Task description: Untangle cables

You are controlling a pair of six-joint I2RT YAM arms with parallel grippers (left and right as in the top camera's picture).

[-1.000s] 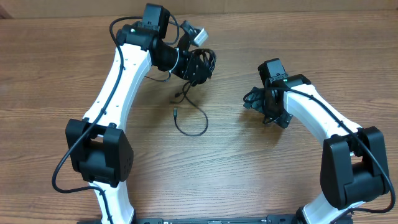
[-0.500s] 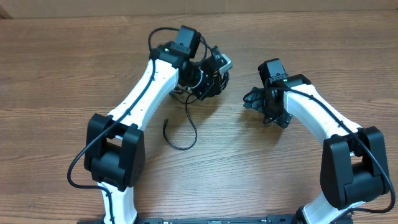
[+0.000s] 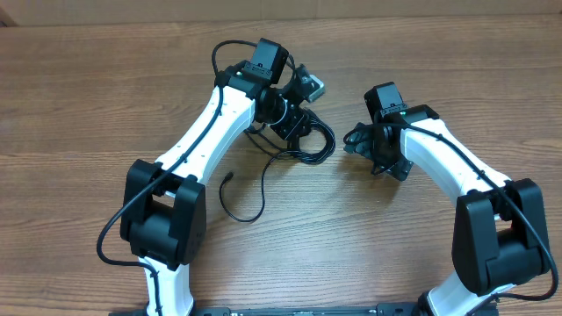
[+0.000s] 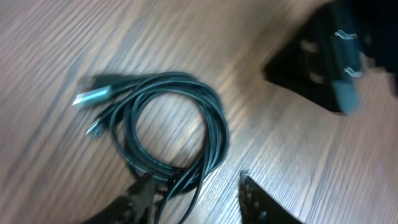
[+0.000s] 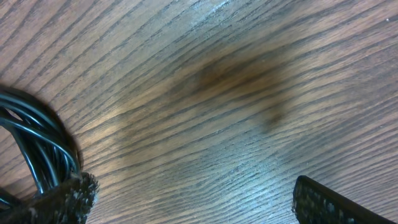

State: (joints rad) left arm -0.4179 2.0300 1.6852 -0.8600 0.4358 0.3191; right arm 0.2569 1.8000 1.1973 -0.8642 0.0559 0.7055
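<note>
On the wood table [image 3: 88, 105], from overhead: the cables [image 3: 314, 156] lie as a roundish black coil just below and R of the L gripper [image 3: 297, 130]. One loose tail [image 3: 264, 189] drops from the coil toward the robot's base. It curls round & ends in a plug tip [image 3: 227, 178] pointing back up at the L arm [image 3: 211, 123]. The R gripper [image 3: 358, 140] sits R of the L gripper, w/ the coil's R end btwn them.

L wrist view: the cables [image 4: 134, 152] form an oval ring ahead of the L gripper [image 4: 194, 179], the ring's near rim beside one finger. The fingers [image 4: 142, 196] stand apart w/ wood showing btwn them, pinching nothing. A silver-tipped plug [image 4: 84, 98] points out of the ring to frame left. A blurred black robot part [image 4: 323, 62] sits beyond the L gripper, upper R.

R wrist view: the R gripper [image 5: 189, 186] is spread wide over bare wood, fingertips [image 5: 68, 193] at the frame's lower corners. A bend of the cables [image 5: 40, 144] lies just beside one finger, not gripped.
</note>
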